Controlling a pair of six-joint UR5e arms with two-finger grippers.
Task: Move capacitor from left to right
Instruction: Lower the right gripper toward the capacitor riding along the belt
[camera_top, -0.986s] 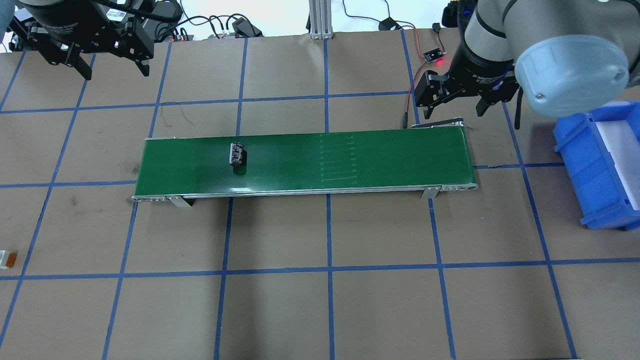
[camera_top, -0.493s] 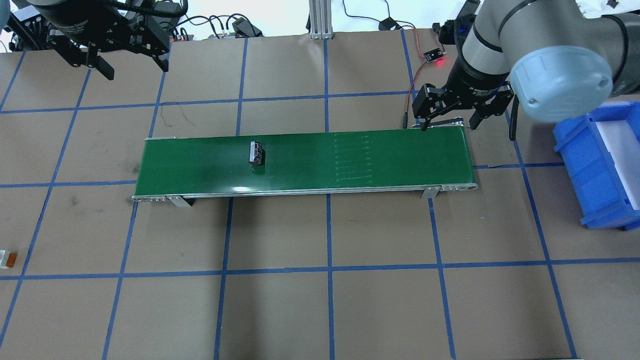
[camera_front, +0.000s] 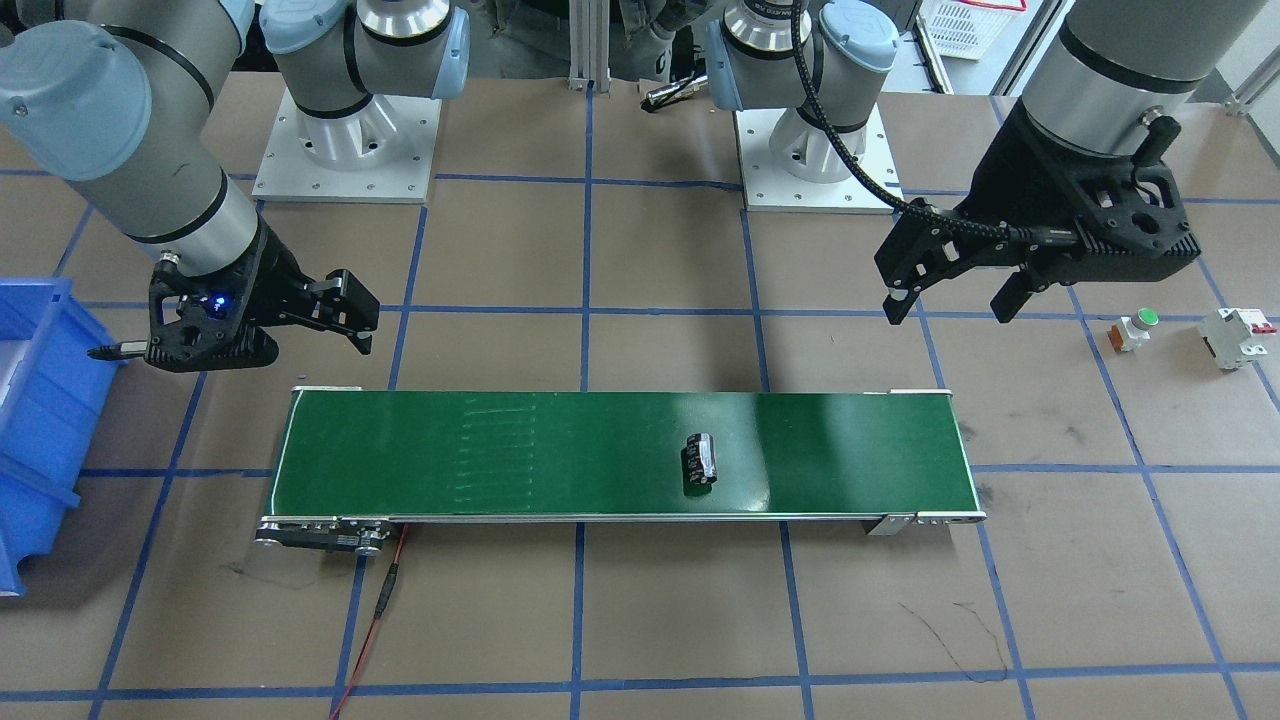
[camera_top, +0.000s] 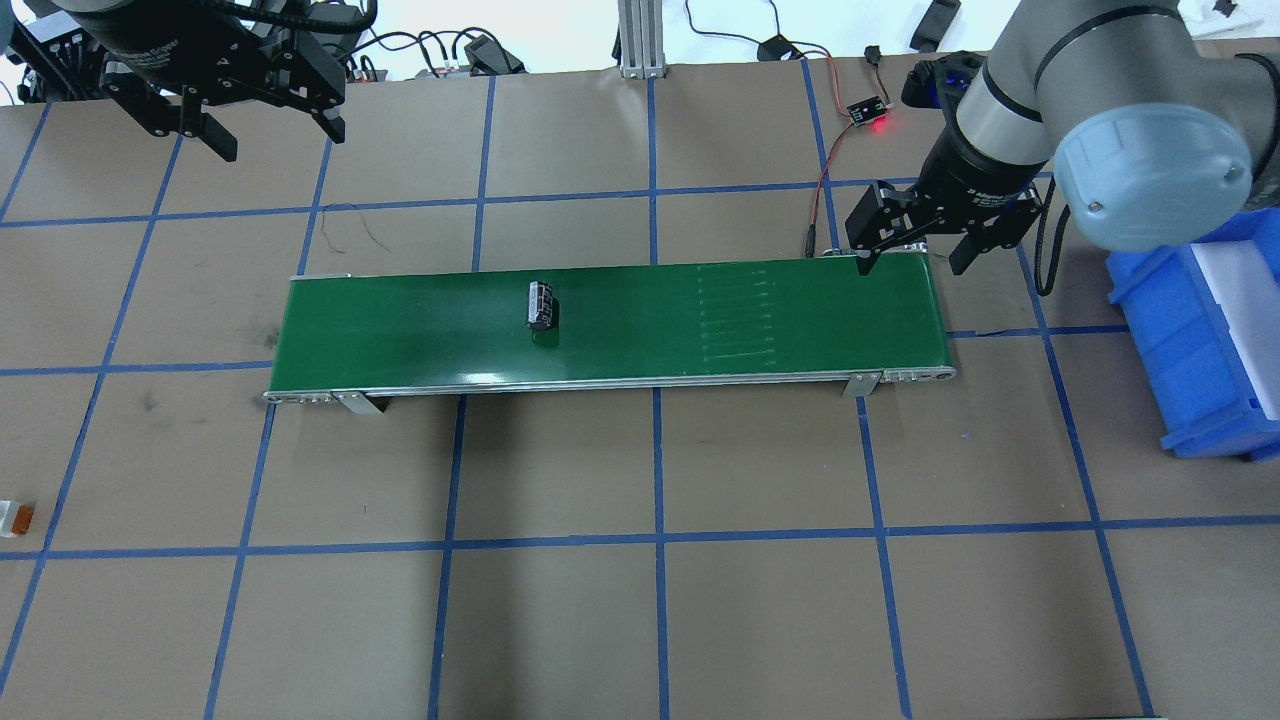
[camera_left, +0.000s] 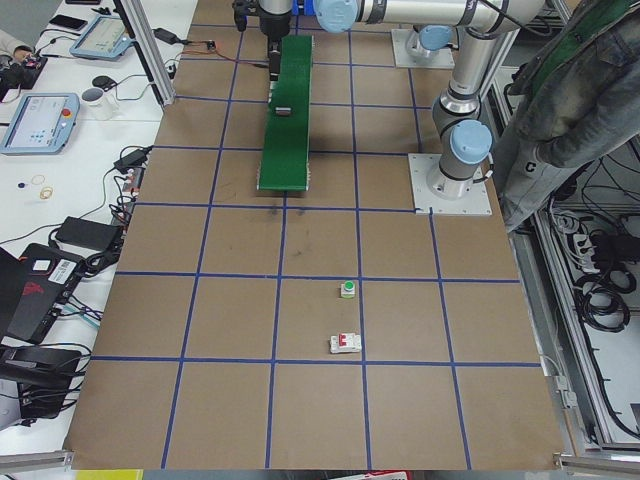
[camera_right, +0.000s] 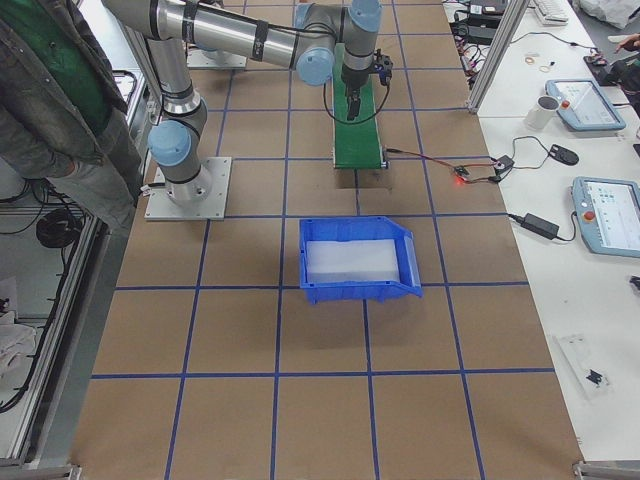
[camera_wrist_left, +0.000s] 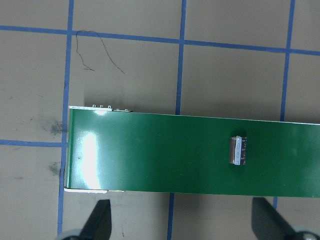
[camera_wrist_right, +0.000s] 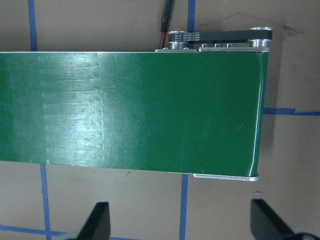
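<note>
The capacitor (camera_top: 541, 305) is a small dark cylinder with grey bands. It lies on the green conveyor belt (camera_top: 400, 330), left of the belt's middle; it also shows in the front view (camera_front: 700, 464) and the left wrist view (camera_wrist_left: 238, 150). My left gripper (camera_top: 270, 130) is open and empty, high above the table's far left, apart from the belt. My right gripper (camera_top: 915, 258) is open and empty, over the belt's right end at its far edge. It also shows in the front view (camera_front: 345, 320).
A blue bin (camera_top: 1200, 340) with a white liner stands right of the belt. A white-and-orange button with green cap (camera_front: 1133, 330) and a white breaker with red switch (camera_front: 1238, 336) sit on the table's left side. A red-lit sensor board (camera_top: 868, 110) and wires lie behind the belt.
The capacitor has travelled right along the belt. My right gripper has come down towards the belt's right end. My left gripper has shifted slightly right at the far left.
</note>
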